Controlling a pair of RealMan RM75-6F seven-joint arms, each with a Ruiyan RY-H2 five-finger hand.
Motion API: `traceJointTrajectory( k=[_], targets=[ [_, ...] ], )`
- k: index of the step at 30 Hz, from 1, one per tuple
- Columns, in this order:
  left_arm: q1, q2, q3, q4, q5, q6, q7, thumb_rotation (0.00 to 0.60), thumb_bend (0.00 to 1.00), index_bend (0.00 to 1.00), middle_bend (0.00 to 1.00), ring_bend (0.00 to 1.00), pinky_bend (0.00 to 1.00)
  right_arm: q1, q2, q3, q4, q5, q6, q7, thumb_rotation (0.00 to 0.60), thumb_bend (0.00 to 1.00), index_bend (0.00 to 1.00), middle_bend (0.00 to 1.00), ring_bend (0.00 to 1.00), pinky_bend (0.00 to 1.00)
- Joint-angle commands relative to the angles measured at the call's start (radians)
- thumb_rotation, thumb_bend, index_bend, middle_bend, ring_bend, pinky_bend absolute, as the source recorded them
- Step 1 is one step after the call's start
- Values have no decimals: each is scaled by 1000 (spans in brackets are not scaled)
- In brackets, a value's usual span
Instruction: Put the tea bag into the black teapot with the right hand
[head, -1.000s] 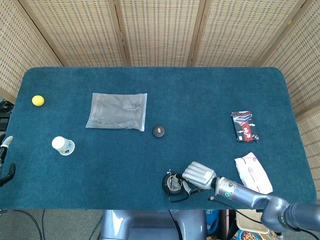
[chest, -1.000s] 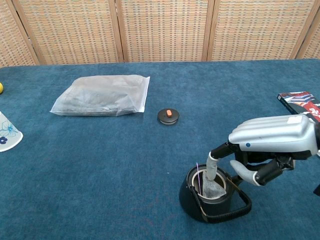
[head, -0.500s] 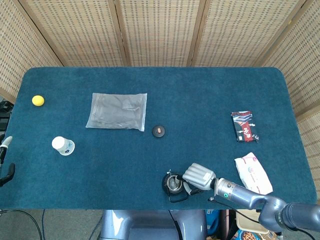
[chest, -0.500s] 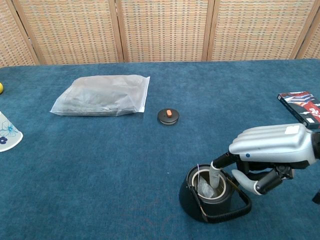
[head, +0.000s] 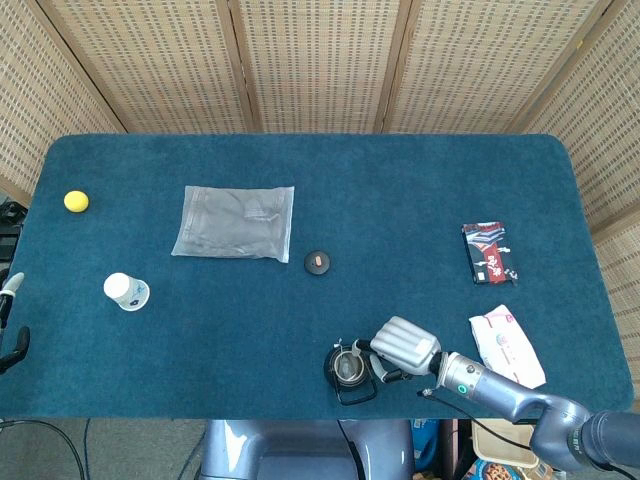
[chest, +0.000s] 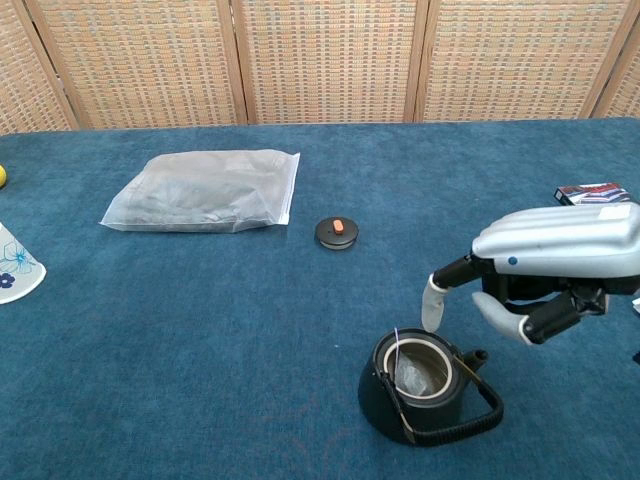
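The tea bag (chest: 412, 372) lies inside the black teapot (chest: 420, 392) at the counter's (chest: 250, 330) 6 o'clock edge. The right hand (chest: 545, 265) hovers at the pot's 1 o'clock, fingers released, holding nothing; the task looks essentially done.

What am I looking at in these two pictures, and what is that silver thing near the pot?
It is a two-armed robot at a table covered in blue cloth. One picture looks down from its head, the other looks forward from its chest.

The silver thing is its right robot hand, on a grey arm. It hangs just above the open black teapot, holding nothing, fingers apart. The tea bag lies inside the pot, its string over the rim. The left robot hand shows only as dark parts at the head view's left edge; its state cannot be told.

Also on the table: the pot's lid, a clear plastic bag, a yellow ball, a paper cup, a dark box and a white packet.
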Motion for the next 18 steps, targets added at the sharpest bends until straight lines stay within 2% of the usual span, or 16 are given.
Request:
traceJointTrajectory(
  k=[1, 4, 7, 9, 11, 14, 18],
  targets=[
    [1, 0, 1, 0, 0, 1, -1, 600, 538, 30, 0, 0, 0, -31, 26, 20, -7, 24, 47, -13, 242, 960, 307, 984, 1000, 1000],
    [2, 0, 1, -1, -1, 2, -1, 600, 538, 30, 0, 0, 0, -50, 35, 31, -2, 43, 74, -18, 210, 959, 296, 908, 971, 994],
    [3, -1, 0, -2, -1, 4, 1, 600, 537, 30, 0, 0, 0, -95, 49, 57, 0, 95, 131, -39, 202, 906, 302, 813, 871, 977],
    [4, -3, -4, -3, -2, 9, 1, 600, 538, 27, 0, 0, 0, -133, 45, 80, 0, 132, 184, -86, 217, 825, 315, 757, 810, 961],
    [4, -8, -7, -4, 0, 16, -2, 600, 538, 16, 0, 0, 0, -173, 36, 102, 3, 169, 242, -146, 237, 740, 326, 679, 724, 895],
    [3, -14, -9, -4, 4, 21, 0, 600, 538, 1, 0, 0, 0, -222, 18, 127, -7, 214, 307, -212, 268, 690, 326, 581, 610, 787],
    [3, -22, -13, -5, 5, 27, 1, 600, 538, 0, 0, 0, 0, -273, 10, 149, -18, 261, 365, -282, 320, 678, 326, 491, 504, 698]
  ],
)
